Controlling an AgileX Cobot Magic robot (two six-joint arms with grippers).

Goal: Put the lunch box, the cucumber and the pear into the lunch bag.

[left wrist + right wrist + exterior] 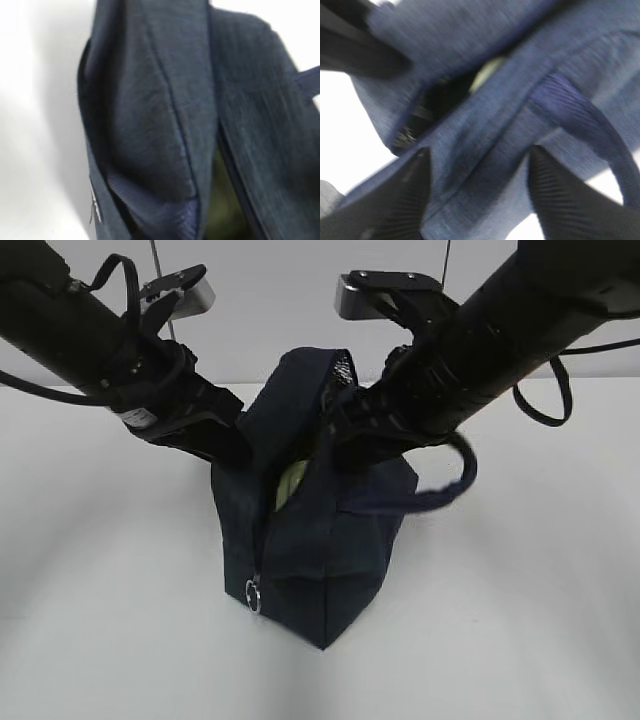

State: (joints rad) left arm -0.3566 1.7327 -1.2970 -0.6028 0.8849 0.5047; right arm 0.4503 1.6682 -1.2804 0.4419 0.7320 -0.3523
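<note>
The dark navy lunch bag (pixel 320 550) stands upright in the middle of the table with its top zipper open. A pale green patch, likely the lunch box lid (pixel 289 482), shows inside the opening, and also in the right wrist view (pixel 487 70). A dim green shape (pixel 222 200) lies deep in the bag; I cannot tell what it is. The cucumber and pear are hidden. My left gripper (pixel 235 445) presses against the bag's left flap; its fingers are hidden. My right gripper (pixel 480 165) is open, its fingers (pixel 415 195) wide apart over the bag's right side fabric (pixel 485 140).
The metal zip pull (pixel 254 595) hangs at the bag's front lower end. The padded loop handle (pixel 440 495) sticks out to the right, and shows in the right wrist view (pixel 590 125). The white table (pixel 110 620) lies around the bag.
</note>
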